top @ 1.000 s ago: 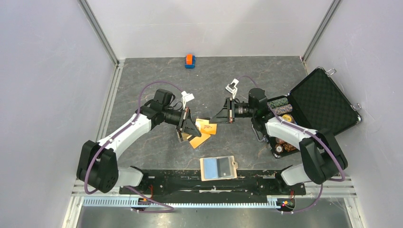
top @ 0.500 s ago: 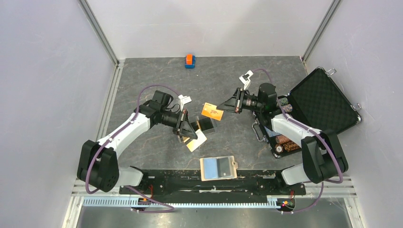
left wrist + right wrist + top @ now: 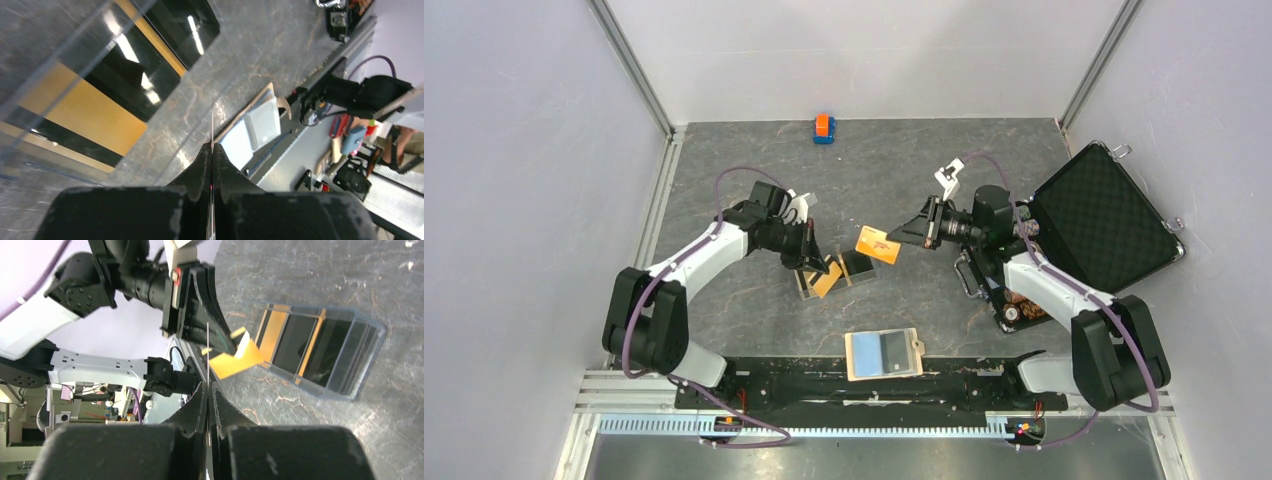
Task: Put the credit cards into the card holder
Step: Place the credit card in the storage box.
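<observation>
Two grippers in view, both pinched fully closed, each on one card. Left gripper [image 3: 815,268]: clamps one gold card [image 3: 827,281], seen edge-on in the left wrist view, low at the left end of one clear plastic tray [image 3: 804,286]. Right gripper [image 3: 896,240]: clamps one orange card [image 3: 877,244], lifted off the table [image 3: 904,170] just right of that tray, the card edge-on between the fingertips in the right wrist view. Inside the tray: black card [image 3: 856,263] faces with gold-orange strips between, number not countable. One tan card holder [image 3: 908,366], flat at the near table edge between the two arm bases, well apart from both grippers, tab on its right side; one light blue card [image 3: 863,353] over its left half, a darker panel over the right, inserted or only lying on top not clear. One orange-and-blue block [image 3: 824,128] at the far edge. One open black case [image 3: 1104,215] at the right, poker chips [image 3: 1014,218] stacked inside.
</observation>
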Motion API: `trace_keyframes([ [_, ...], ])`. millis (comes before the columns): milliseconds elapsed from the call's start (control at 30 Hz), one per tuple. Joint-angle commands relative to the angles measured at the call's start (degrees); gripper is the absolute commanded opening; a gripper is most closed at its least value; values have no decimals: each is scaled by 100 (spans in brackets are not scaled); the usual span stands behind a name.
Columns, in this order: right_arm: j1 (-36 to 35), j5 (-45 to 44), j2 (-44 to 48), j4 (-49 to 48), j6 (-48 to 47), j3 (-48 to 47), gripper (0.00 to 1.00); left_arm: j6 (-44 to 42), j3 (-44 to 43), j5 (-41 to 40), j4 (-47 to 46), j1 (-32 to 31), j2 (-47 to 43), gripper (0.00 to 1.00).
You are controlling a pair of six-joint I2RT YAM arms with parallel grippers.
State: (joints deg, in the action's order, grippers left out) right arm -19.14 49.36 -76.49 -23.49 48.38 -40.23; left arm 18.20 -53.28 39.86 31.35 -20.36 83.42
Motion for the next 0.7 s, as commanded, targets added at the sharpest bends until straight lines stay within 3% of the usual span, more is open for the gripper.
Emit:
trace_keyframes([
  [0, 5, -155, 388, 183, -285, 370, 0, -94, -553, -614, -189, 15, 296, 2],
  [233, -2, -272, 824, 273, -346, 1026, 0, -373, -926, -1010, 126, 77, 717, 3],
  [667, -113, -664, 1383, 307, -334, 1861, 0, -471, -737, -1504, 355, 78, 399, 34],
])
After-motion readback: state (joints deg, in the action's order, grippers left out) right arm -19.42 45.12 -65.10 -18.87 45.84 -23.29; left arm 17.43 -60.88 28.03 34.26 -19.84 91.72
